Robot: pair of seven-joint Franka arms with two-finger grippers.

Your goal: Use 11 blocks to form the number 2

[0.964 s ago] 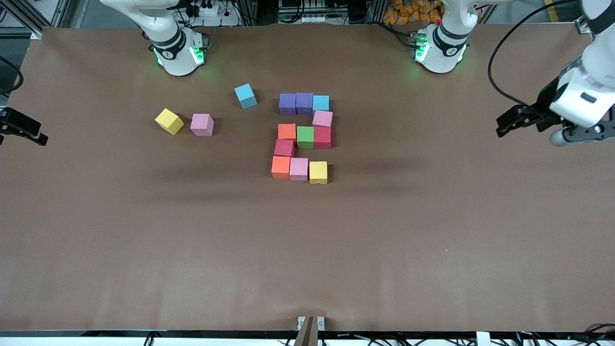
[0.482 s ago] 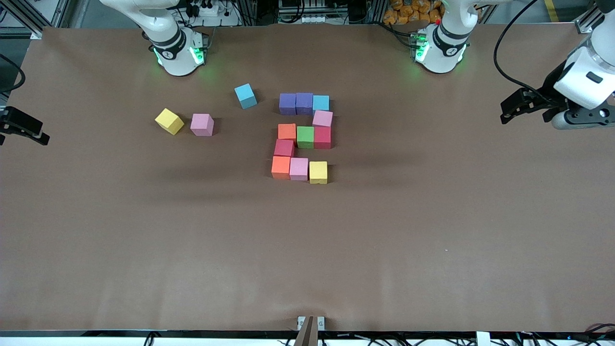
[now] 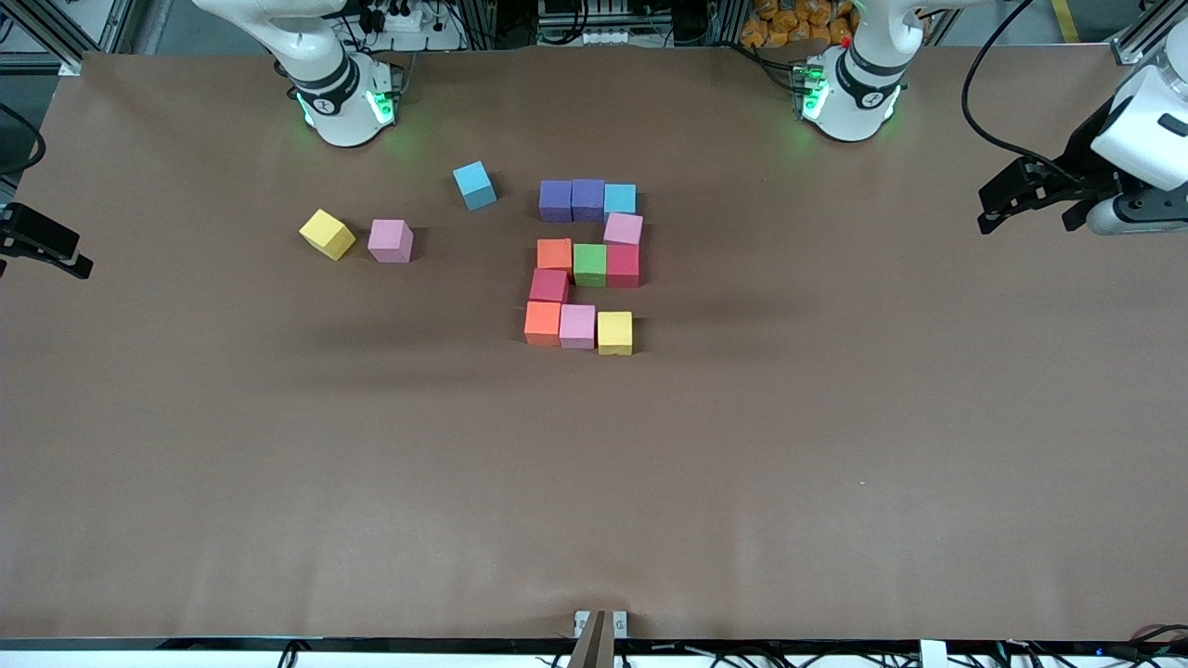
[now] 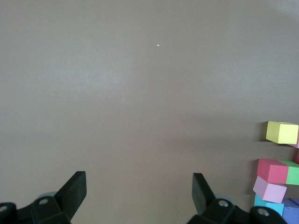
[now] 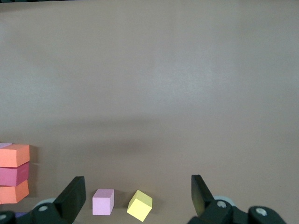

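Eleven blocks lie together mid-table as a blocky number 2 (image 3: 587, 264). Its row nearest the bases is purple (image 3: 555, 199), purple (image 3: 587, 199) and light blue (image 3: 620, 199). A pink block (image 3: 623, 228) follows, then orange (image 3: 554, 253), green (image 3: 589, 263), red (image 3: 622, 264), then a red block (image 3: 548, 285). The nearest row is orange (image 3: 543, 322), pink (image 3: 576, 326), yellow (image 3: 614, 332). My left gripper (image 3: 1012, 209) (image 4: 138, 186) is open and empty over bare table at the left arm's end. My right gripper (image 3: 42, 246) (image 5: 138, 190) is open and empty at the right arm's end.
Three loose blocks lie toward the right arm's end, apart from the digit: a light blue one (image 3: 474, 185), a pink one (image 3: 390, 240) (image 5: 103, 201) and a yellow one (image 3: 327, 233) (image 5: 139, 205). A brown mat (image 3: 594, 482) covers the table.
My left gripper has drawn back toward the bases' side and the table's end, away from the digit. The blocks and my right gripper have not moved.
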